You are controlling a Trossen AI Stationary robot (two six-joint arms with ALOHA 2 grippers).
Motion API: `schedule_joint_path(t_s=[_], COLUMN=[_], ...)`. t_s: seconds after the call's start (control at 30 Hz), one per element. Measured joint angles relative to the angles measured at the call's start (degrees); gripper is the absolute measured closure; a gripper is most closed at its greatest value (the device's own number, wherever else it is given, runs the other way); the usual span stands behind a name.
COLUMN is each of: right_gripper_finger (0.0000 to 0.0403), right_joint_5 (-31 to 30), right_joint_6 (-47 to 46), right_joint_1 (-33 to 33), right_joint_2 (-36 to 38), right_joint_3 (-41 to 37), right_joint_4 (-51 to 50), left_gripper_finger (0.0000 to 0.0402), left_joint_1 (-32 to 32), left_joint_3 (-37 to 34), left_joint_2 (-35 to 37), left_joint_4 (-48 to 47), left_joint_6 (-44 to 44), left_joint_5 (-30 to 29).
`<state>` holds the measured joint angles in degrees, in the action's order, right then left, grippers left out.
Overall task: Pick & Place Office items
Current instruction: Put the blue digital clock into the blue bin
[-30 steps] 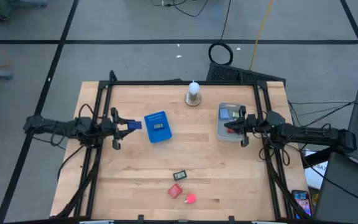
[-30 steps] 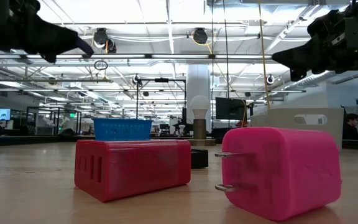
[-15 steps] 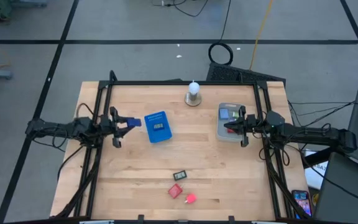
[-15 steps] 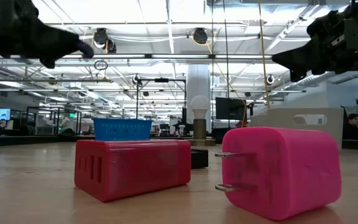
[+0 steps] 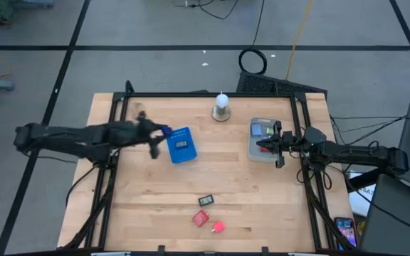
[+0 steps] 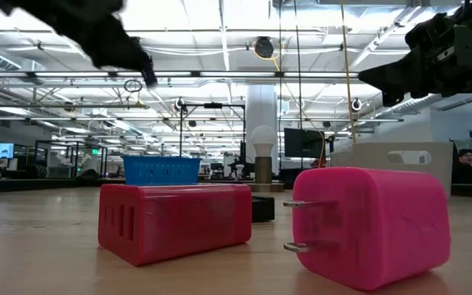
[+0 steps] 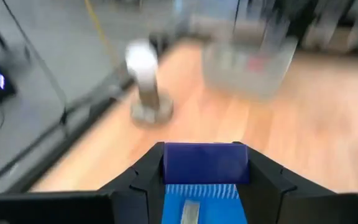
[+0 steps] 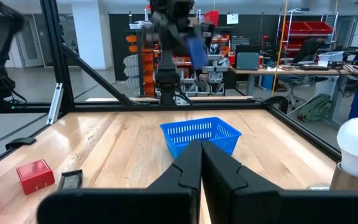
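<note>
My left gripper (image 5: pixel 161 132) reaches out from the table's left, shut on a small blue block (image 7: pixel 205 163). It hangs just beside the left rim of the blue basket (image 5: pixel 181 144), which also shows under the block in the left wrist view (image 7: pixel 197 208). A dark grey piece (image 5: pixel 206 200), a red block (image 5: pixel 201 218) and a pink plug block (image 5: pixel 218 227) lie on the wood near the front edge. My right gripper (image 5: pixel 263 144) is shut and empty, held level above the grey tray (image 5: pixel 262 153). My left gripper pinches the blue block between its two fingers, one on each short side (image 7: pixel 169 163). The fingers come from the table's left, slanting a little downward. The block is lifted clear, level, above the basket's near rim.
A white bulb on a round base (image 5: pixel 221 107) stands at the far edge, mid-table. The grey tray holds some small items (image 5: pixel 262 130). A black frame (image 5: pixel 205 94) runs round the tabletop. Bare wood lies between the basket and the front pieces.
My left gripper has swung out toward the table's right and risen, tipping its fingers downward, and carried the blue block up to the blue basket's left rim. Most of the move came in the last half second.
</note>
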<state>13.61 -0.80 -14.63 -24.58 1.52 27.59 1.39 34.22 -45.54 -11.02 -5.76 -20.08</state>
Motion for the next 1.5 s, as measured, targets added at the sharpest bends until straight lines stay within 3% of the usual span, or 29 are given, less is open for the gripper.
schedule_joint_path(t_s=[0.1,0.3,0.53,0.7,1.17,1.5], right_gripper_finger=[0.0403,0.0403,0.0403,0.0403,0.0403,0.0403], right_joint_5=[0.0,0.0,0.0,0.0,0.0,0.0], right_joint_6=[0.0,0.0,0.0,0.0,0.1,0.1], right_joint_1=[0.0,0.0,0.0,0.0,0.0,0.0], right_joint_2=[0.0,0.0,0.0,0.0,0.0,0.0], right_joint_3=[0.0,0.0,0.0,0.0,0.0,0.0], right_joint_4=[-0.1,-0.5,-0.4,-0.3,-0.4,-0.4], left_gripper_finger=[0.0251,0.0251,0.0251,0.0251,0.0247,0.0091], left_joint_1=[2.7,7.3,11.2,11.8,11.9,11.1], left_joint_3=[6.8,14.1,15.8,15.8,16.0,15.7], left_joint_2=[-11.1,-27.4,-37.8,-43.5,-47.6,-46.6], left_joint_4=[-8.4,-12.9,-12.2,-11.7,-8.4,-11.5], left_joint_6=[-1.1,-1.4,-0.3,-0.1,-0.4,-0.5], left_joint_5=[3.3,12.3,17.7,18.3,20.1,20.3])
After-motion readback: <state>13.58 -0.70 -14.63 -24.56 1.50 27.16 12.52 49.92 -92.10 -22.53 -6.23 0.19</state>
